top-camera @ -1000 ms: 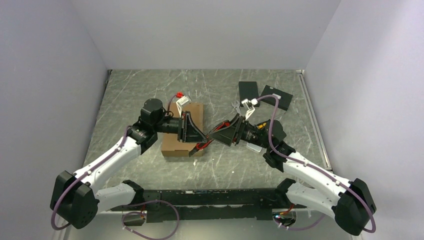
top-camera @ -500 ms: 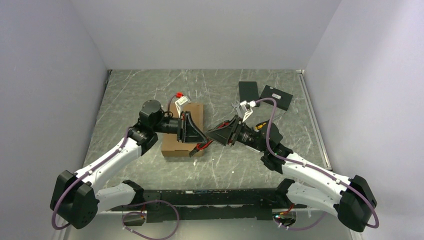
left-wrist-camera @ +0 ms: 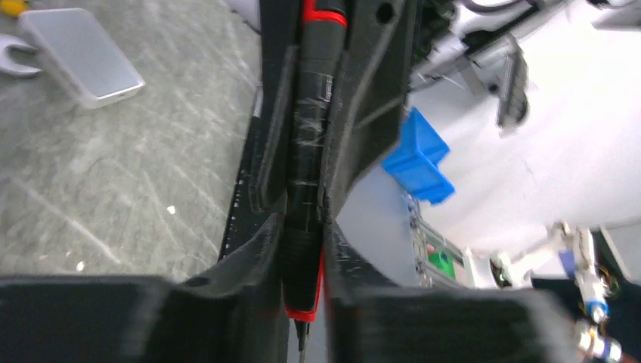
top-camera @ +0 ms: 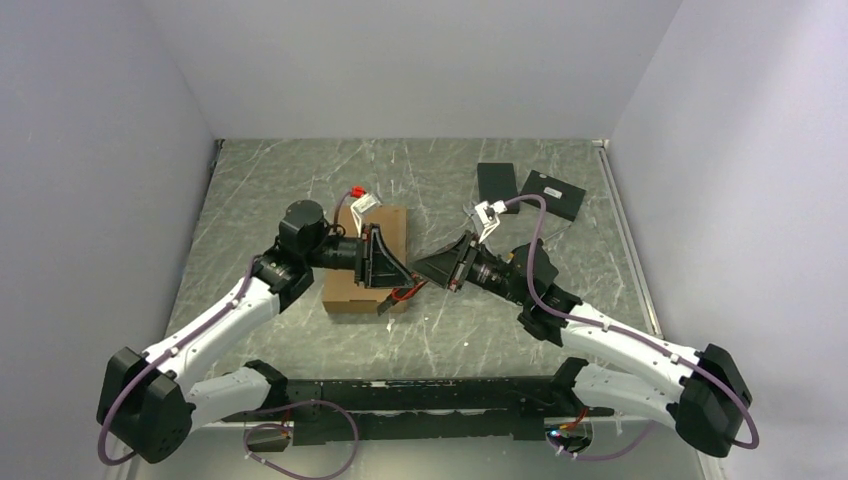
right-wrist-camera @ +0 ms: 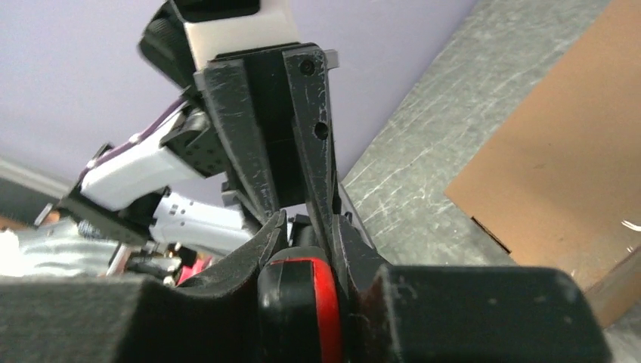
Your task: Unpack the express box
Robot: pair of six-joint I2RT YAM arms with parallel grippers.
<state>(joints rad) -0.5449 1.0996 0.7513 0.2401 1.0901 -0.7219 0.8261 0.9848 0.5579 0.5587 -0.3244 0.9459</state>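
Observation:
The express box [top-camera: 345,285], plain brown cardboard, lies flat on the table left of centre, and its corner shows in the right wrist view [right-wrist-camera: 559,151]. Above its right edge both grippers meet tip to tip over a slim black-and-red tool [top-camera: 408,292]. My right gripper [top-camera: 428,270] is shut on the tool's red-banded end [right-wrist-camera: 298,302]. My left gripper [top-camera: 402,278] is open, its fingers standing loosely either side of the tool's shaft [left-wrist-camera: 306,174]. Part of the box's right half is hidden under the left gripper.
Two flat black boxes [top-camera: 497,182] [top-camera: 553,195] lie at the back right. A flat silver slab [left-wrist-camera: 79,53] and a wrench [left-wrist-camera: 11,60] rest on the table beside the right arm. White walls close in three sides.
My right gripper has slid left onto the tool and closed on it. My left gripper's jaws have widened around the same tool. The box has not moved.

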